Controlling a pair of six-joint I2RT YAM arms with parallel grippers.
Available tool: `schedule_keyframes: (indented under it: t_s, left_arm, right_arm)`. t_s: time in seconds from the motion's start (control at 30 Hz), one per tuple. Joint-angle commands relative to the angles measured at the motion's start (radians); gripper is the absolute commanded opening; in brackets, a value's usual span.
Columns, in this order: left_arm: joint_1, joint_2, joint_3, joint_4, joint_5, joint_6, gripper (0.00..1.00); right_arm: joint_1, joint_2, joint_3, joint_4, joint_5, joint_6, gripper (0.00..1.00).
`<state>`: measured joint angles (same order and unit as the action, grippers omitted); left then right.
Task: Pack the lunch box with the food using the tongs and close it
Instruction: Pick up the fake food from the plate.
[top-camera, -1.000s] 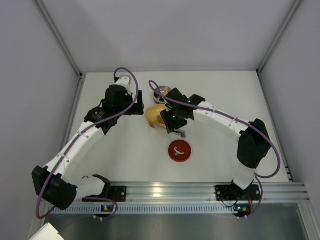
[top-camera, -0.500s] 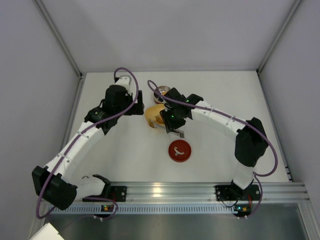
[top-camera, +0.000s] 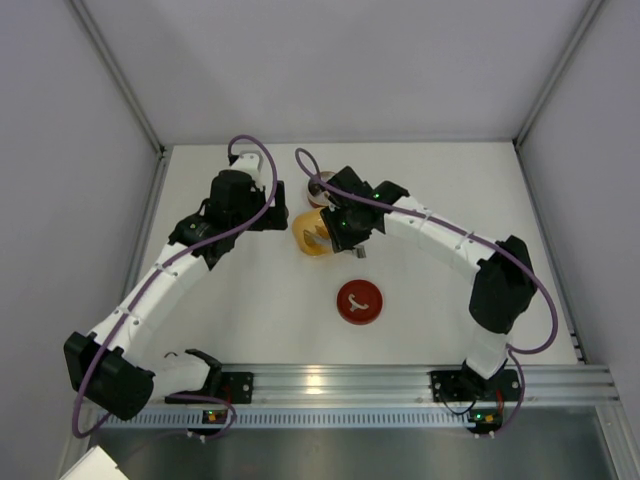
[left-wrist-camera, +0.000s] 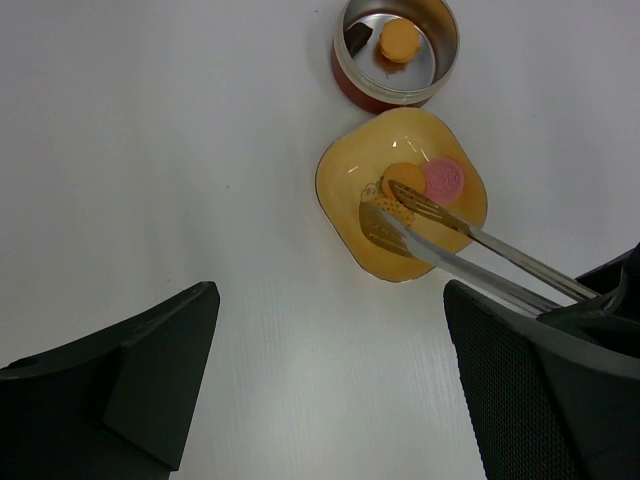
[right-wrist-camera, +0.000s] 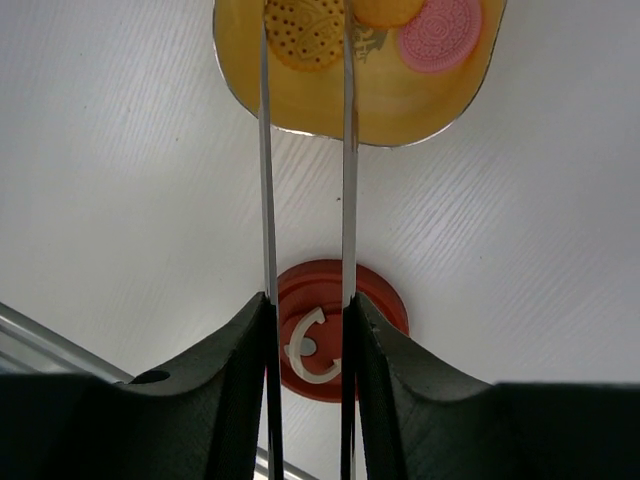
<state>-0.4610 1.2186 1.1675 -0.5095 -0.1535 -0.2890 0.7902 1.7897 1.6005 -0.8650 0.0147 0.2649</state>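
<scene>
The red lid (right-wrist-camera: 310, 290) lies nearest on the counter (right-wrist-camera: 120, 150), half hidden behind the right jaws, which are clamped on the tongs (right-wrist-camera: 345, 180). Since a second ago this arm has pushed farther over the yellow dish (right-wrist-camera: 330, 115). The tong tips straddle a yellow-orange piece (right-wrist-camera: 305, 30), with the pink piece (right-wrist-camera: 440, 35) beside it. The left jaws stand wide apart above the counter. Just beyond the dish, the tin (left-wrist-camera: 350, 90) holds one orange piece (left-wrist-camera: 400, 40).

Brightness: the top view is brightly lit; the wrist views are dim, with the table (top-camera: 440, 290) rendered grey.
Shadows: soft and faint; one is cast beneath the tongs (left-wrist-camera: 470, 240).
Glare: highlights are carried inside the lunch box (left-wrist-camera: 432, 62).
Focus: the left gripper (left-wrist-camera: 330, 295) is shown dark, its fingers (left-wrist-camera: 110, 380) blurred.
</scene>
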Motion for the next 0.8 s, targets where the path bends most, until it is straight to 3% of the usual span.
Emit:
schedule_keyframes:
  t_s: [0.0,0.47,0.77]
  left_arm:
    - [0.001,-0.007,-0.005,0.008,-0.001,0.001,0.99]
    - [-0.001,-0.005,-0.006,0.008,0.000,0.002,0.99]
    - [0.001,-0.005,-0.003,0.008,0.003,0.002,0.99]
  right_arm:
    - [0.012,-0.012,0.059,-0.015,0.076,0.011,0.33]
    - [-0.006,-0.001,0.108,-0.012,0.074,0.013,0.34]
    - [-0.068,0.025,0.228,-0.042,0.105,0.000,0.35]
